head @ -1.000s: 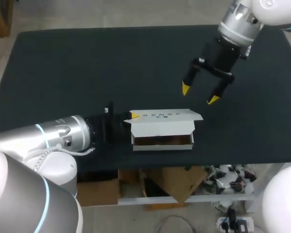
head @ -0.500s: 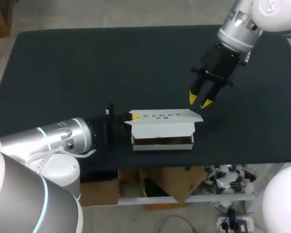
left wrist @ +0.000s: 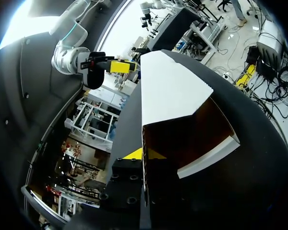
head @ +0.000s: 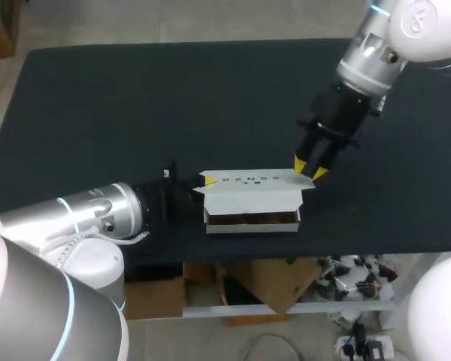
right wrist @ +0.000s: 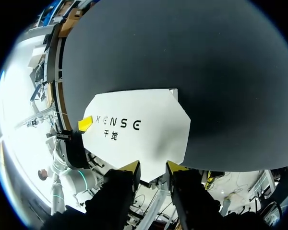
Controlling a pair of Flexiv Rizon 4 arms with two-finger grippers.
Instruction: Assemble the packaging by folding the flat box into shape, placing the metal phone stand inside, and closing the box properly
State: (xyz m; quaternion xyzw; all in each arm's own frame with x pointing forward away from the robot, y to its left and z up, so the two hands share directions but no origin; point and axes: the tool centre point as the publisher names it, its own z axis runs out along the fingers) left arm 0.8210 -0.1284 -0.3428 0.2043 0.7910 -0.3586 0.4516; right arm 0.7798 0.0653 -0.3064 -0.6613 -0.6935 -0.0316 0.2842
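White cardboard box [head: 249, 197] by surface's [head: 135, 98] 6 o'clock edge, matte black room toward 12. Left fingers [head: 209, 179] grasping its wall; right fingers [head: 299, 163] parted at lid corner.

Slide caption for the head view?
Right end effector at lid corner of open white box; left end effector at opposite end.

A matte black rectangular table [head: 98, 98] carries a single white cardboard box [head: 249, 201], which rests directly on the dark top close to the near edge, a little right of the middle. The box lies with its long side along that edge, its printed lid flap standing open on the far side and its brown inside exposed toward the near side.
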